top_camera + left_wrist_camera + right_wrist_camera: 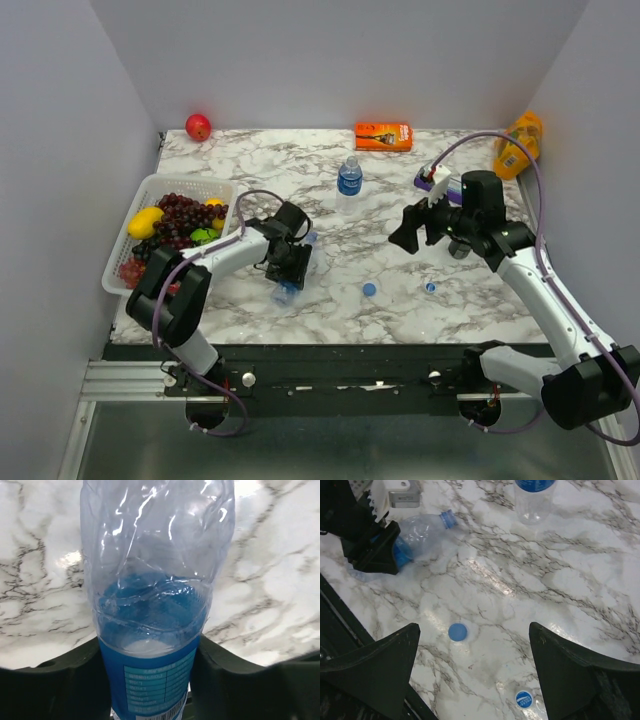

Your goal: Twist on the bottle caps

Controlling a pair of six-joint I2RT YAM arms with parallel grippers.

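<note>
Clear plastic lying bottle (155, 580) sits between my left pincer's (288, 268) fingers (60, 680), both pressed against its blue-wrapped sides, body running toward twelve o'clock. My right pincer (475, 645) gapes wide, holding nothing; first cap (457, 631) lies beneath it on the tabletop (570, 580), second cap (524, 699) at five o'clock.

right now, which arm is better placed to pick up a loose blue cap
Right. The right gripper hangs open and empty close to a loose blue cap; the left gripper is shut on the lying bottle.
</note>
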